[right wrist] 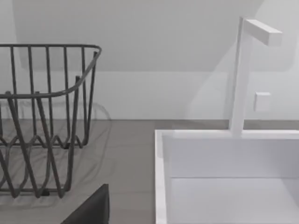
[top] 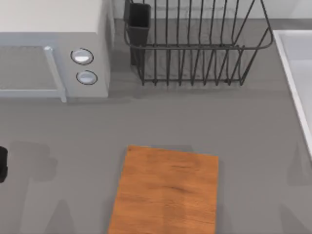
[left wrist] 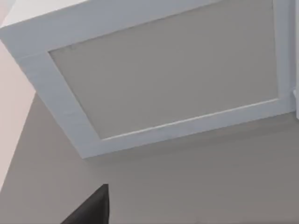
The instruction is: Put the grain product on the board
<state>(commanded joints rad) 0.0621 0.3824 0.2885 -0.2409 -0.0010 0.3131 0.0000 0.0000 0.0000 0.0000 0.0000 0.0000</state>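
Two end effectors wait away from the board (top: pixel 165 190): the left end effector (top: pixel 2 163) sits at the desk's left edge with the board well off to its right, facing the microwave (left wrist: pixel 163 79), while the right end effector (right wrist: pixel 93 207) faces the dish rack (right wrist: pixel 42 116) and the sink (right wrist: pixel 161 177). How far either is open I cannot tell, and neither appears to hold anything. Which way the grain product lies from either end effector cannot be told, so I judge the choice of nearer arm unsettled; the board's long axis runs toward the desk's near edge.
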